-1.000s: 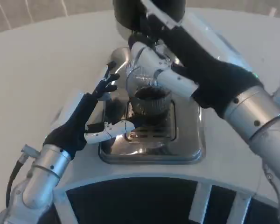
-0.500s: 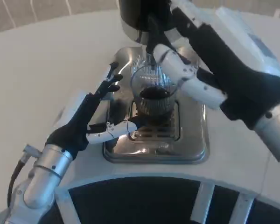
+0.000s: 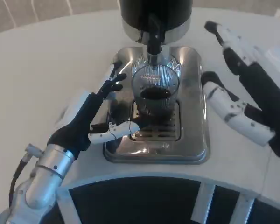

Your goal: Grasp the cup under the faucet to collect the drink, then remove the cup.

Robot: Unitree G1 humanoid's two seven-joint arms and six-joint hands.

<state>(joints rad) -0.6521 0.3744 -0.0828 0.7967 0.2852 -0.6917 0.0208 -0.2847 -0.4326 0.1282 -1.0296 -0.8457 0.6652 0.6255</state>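
Ribbed glass cup, dark drink inside, stands on the steel tray under the faucet. Left hand sits just beside it, fingers spread, holding nothing. Right hand hangs well apart, fingers spread, empty.

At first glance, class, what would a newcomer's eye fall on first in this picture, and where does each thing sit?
The ribbed clear cup with dark drink in it stands out first, set on the steel drip tray right under the black faucet. The left hand reaches around the cup from its left, fingers spread beside it. The right hand sits open, off to the tray's right.
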